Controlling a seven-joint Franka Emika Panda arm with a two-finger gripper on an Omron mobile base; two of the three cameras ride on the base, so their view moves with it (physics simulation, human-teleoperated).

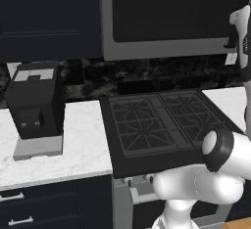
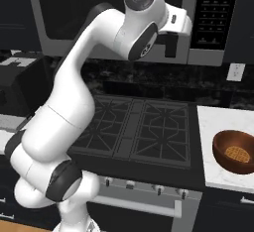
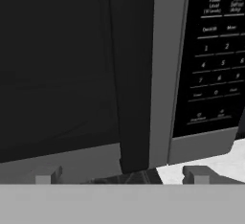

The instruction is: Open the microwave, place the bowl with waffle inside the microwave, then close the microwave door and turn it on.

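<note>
The microwave was cut off at the top edge in the right base view, and much of the microwave door was hidden behind the arm. Keypad labels were large enough to be read in the hand view. The coffee machine was cropped by the left edge.

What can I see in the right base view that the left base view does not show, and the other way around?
Right base view: the bowl with the waffle on the counter right of the stove, and the microwave's keypad. Left base view: the whole front of the black coffee machine on the white counter left of the stove. Both views share the stove, the microwave above it with the microwave door shut, and the wall outlet.
</note>
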